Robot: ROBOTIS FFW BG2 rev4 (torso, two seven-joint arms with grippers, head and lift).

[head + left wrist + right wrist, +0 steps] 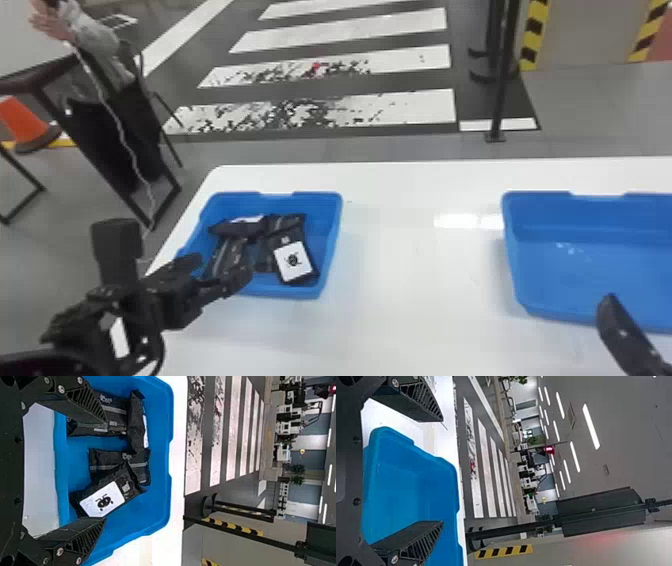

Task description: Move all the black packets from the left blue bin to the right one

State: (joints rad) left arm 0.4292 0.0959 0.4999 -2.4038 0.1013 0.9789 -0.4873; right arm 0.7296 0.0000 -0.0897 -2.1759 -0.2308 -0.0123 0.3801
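My left gripper (225, 272) is over the near left part of the left blue bin (320, 294) in the head view. Several black packets (241, 227) lie in that bin, one with a white label (293, 262) on top. In the left wrist view the left gripper (106, 471) stands open, fingers wide apart, with the labelled packet (132, 479) and the others beyond its fingertips. One finger of my right gripper (612, 307) shows before the right blue bin (550, 312). The right wrist view has the right gripper (443, 471) open and empty, over the blue bin (435, 471), which holds no packets.
Both bins stand on a white table (410, 280), with a wide gap between them. A person sits beyond the table's left side, by a dark table frame and an orange cone (25, 122). A black post (500, 90) rises behind the table.
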